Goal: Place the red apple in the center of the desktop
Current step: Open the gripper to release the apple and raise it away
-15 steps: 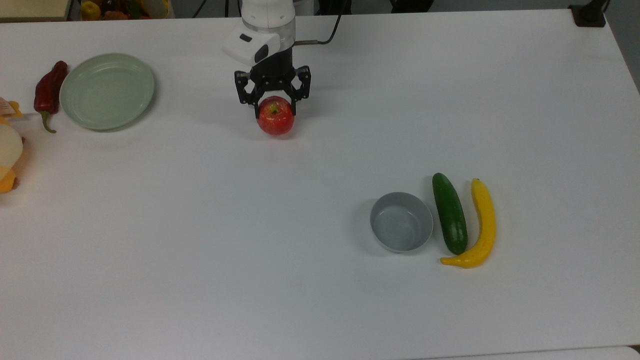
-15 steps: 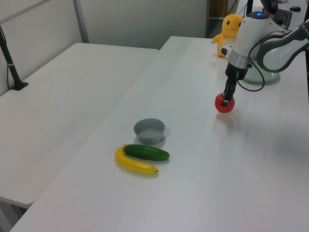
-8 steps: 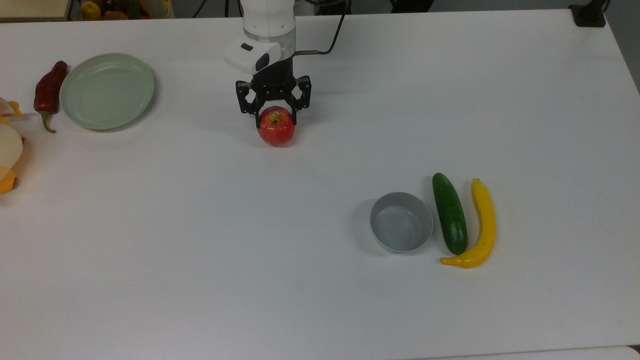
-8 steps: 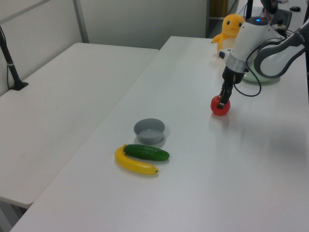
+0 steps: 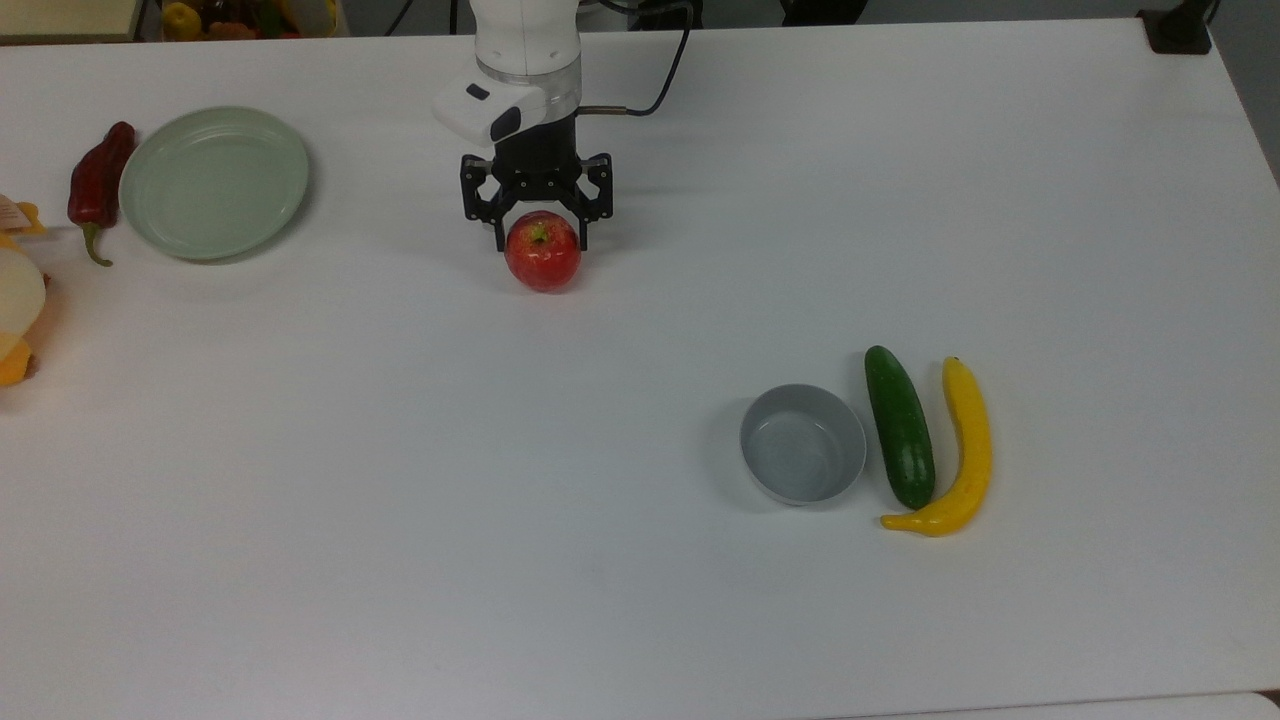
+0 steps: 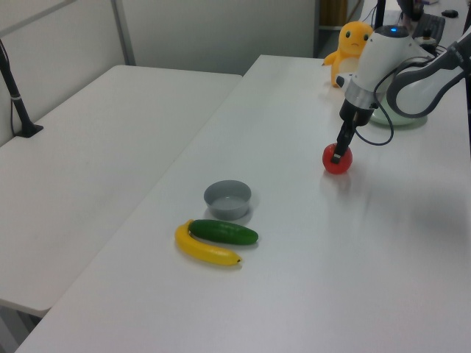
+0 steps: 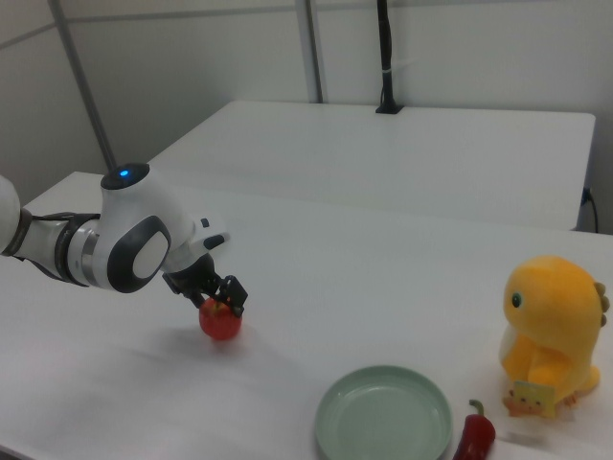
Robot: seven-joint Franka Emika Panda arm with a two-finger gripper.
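Black and angular, my two-finger gripper (image 5: 537, 222) is pointing straight down with its fingers standing either side of the round glossy red apple (image 5: 542, 254), high on its shoulders near the stem dimple; whether they are pressing on the skin or standing just off it I cannot tell. The apple is sitting low on the plain white matte desktop (image 5: 400, 480), seemingly touching it, toward the far edge in the top view and somewhat to the top view's left of the middle, so I am judging it not quite at the centre. I am expecting it to be firm and fairly light, but smooth and rounded, so it is likely to slip or roll; the safest hold is across its widest part, lower than where my fingers are standing. Further out, a pale green round plate (image 5: 214, 181) and a long dark red chili pepper (image 5: 98, 187) are lying side by side to the top view's left, near a yellow plush toy (image 7: 551, 335). A small grey bowl (image 5: 803, 443), a dark green cucumber (image 5: 899, 426) and a yellow banana (image 5: 959, 453) are lying together toward the top view's lower right.
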